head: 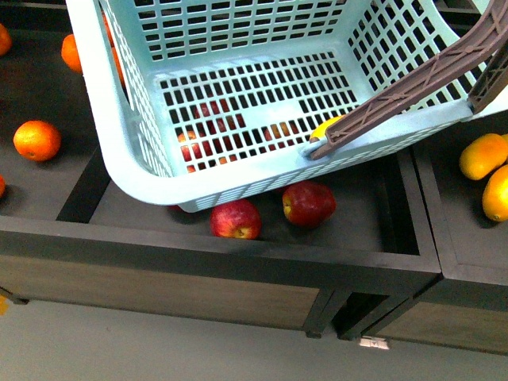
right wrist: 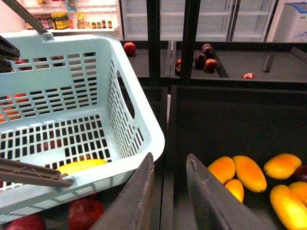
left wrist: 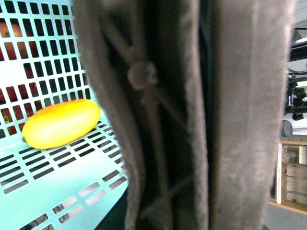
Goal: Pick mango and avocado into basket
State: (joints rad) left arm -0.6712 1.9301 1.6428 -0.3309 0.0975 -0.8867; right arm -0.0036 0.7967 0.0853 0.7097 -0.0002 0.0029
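Observation:
The aqua basket [head: 238, 48] hangs tilted above the dark shelf bins, and its brown handle [head: 413, 83] slants up to the right. A yellow mango [left wrist: 61, 123] lies on the basket's slotted floor; it also shows in the front view [head: 325, 127] and the right wrist view [right wrist: 82, 166]. My left gripper is shut on the basket's handle [left wrist: 192, 115], which fills the left wrist view. My right gripper [right wrist: 170, 160] is open and empty, beside the basket's rim [right wrist: 144, 143], over the divider between bins. No avocado is in view.
Red apples [head: 236, 219] [head: 308, 203] lie in the bin under the basket. Oranges [head: 36, 140] lie in the left bin. Several more mangoes [right wrist: 249, 173] [head: 482, 155] lie in the right bin. Far shelves hold dark fruits [right wrist: 207, 50].

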